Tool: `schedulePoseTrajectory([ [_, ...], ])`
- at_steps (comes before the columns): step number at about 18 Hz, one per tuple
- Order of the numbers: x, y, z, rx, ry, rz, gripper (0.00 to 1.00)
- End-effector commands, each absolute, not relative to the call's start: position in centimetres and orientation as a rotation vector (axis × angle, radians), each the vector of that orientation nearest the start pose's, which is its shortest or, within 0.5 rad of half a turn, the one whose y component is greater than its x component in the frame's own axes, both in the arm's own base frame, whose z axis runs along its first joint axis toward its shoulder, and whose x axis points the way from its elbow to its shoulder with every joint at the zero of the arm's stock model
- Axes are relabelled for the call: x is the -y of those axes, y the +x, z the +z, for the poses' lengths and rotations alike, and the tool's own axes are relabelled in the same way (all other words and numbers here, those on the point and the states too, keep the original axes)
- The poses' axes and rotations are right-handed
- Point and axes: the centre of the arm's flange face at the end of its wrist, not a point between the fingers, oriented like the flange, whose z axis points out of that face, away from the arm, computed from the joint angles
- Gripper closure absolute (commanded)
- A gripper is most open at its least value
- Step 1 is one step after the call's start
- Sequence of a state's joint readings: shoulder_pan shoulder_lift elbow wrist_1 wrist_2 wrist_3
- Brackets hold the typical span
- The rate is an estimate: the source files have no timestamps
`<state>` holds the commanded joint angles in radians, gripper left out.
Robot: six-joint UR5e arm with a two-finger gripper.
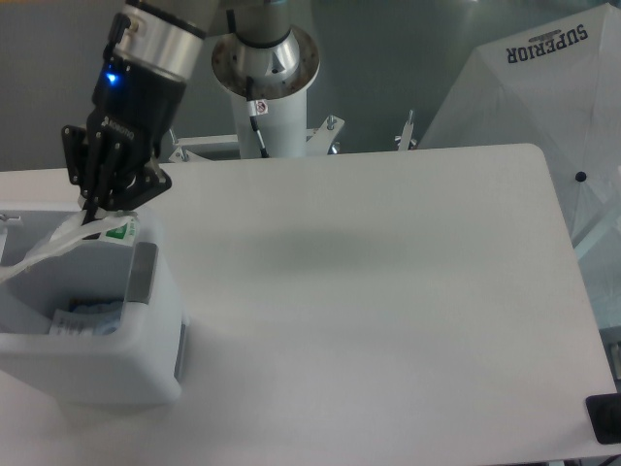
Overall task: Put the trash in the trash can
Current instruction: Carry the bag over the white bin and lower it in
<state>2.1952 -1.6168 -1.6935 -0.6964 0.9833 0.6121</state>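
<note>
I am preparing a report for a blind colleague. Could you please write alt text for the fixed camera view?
The hand holds a white sheet with a green strip over the open white trash can, at the white table's left. A crushed bottle already lies inside.

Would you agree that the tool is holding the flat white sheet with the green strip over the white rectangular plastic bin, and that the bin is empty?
Not quite: the white rectangular plastic bin is not empty. The camera view shows the crushed clear plastic bottle lying inside. The tool does hold the flat white sheet with the green strip over the bin.
</note>
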Motion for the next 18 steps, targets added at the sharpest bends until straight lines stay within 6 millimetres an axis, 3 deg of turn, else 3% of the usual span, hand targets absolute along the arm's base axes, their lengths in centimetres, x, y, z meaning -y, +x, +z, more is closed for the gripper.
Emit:
schedulePoseTrajectory([
  [8, -55.2, -14.9, 50.7, -0.200, -2.274, -0.137, 1.00],
  [14, -57.3, -13.6, 47.1, -0.229, -2.321, -0.206, 1.00],
  [18, -57.7, -12.5, 46.8, -0.215, -2.329, -0.236, 1.00],
])
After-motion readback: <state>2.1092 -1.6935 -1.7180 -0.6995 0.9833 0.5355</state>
